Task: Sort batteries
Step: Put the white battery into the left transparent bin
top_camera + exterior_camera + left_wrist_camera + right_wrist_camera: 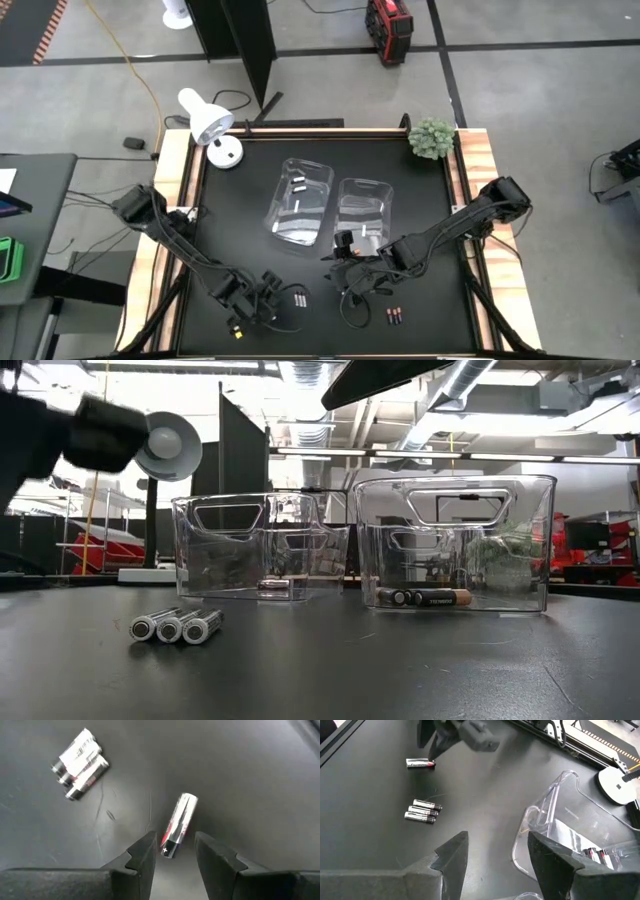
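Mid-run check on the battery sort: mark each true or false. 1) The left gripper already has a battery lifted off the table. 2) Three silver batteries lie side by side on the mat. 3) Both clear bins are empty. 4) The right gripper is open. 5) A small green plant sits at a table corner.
1) False: the silver battery lies on the mat, one end between the open fingers of the left gripper, not lifted.
2) True: the three silver batteries lie together.
3) False: the left bin and the right bin each hold batteries.
4) True: the right gripper is open and empty.
5) True: the plant is there.
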{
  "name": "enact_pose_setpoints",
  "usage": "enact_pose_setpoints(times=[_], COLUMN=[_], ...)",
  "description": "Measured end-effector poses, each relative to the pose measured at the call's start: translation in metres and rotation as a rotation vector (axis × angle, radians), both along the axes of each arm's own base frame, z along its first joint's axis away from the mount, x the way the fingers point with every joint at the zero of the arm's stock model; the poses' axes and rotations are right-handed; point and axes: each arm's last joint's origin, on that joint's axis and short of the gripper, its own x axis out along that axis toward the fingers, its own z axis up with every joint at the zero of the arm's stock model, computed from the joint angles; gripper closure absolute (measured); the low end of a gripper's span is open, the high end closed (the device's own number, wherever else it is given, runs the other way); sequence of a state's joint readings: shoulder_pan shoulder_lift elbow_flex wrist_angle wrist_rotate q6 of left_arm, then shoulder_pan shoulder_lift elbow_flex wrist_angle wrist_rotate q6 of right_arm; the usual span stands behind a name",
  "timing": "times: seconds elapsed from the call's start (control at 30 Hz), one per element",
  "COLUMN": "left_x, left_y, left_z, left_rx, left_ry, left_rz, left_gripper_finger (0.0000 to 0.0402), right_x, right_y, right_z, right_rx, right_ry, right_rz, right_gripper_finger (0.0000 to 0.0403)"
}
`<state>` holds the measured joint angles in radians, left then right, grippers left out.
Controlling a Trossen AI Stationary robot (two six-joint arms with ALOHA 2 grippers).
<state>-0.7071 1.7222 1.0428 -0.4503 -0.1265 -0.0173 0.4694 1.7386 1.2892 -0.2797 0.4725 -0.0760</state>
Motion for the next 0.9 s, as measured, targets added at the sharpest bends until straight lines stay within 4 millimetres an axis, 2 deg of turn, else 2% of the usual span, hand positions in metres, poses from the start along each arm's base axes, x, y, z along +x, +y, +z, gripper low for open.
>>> enact_pose_setpoints(times=[0.2, 0.4, 0.5, 0.67, 0.9], left_x=[0.004, 0.007, 0.009, 0.01, 0.01], left_y=[-0.003, -0.004, -0.002, -0.001, 0.0], left_z=[-0.018, -0.022, -0.022, -0.022, -0.019], left_rx=[0.024, 0.028, 0.017, 0.0, -0.028], left_ry=[0.032, 0.034, 0.04, 0.05, 0.045], left_rz=[0.006, -0.002, -0.001, 0.0, 0.056], left_gripper_finger=[0.0272, 0.0274, 0.0292, 0.0357, 0.0363], right_x=[0.0, 0.0, 0.0, 0.0, 0.0], right_y=[0.0, 0.0, 0.0, 0.0, 0.0], right_z=[0.0, 0.0, 0.0, 0.0, 0.0], right_rx=[0.001, 0.001, 0.0, 0.0, -0.002], right_ry=[-0.003, -0.002, -0.001, -0.001, -0.001], right_rz=[0.0, 0.0, 0.0, 0.0, 0.002], right_gripper_finger=[0.018, 0.018, 0.018, 0.018, 0.018])
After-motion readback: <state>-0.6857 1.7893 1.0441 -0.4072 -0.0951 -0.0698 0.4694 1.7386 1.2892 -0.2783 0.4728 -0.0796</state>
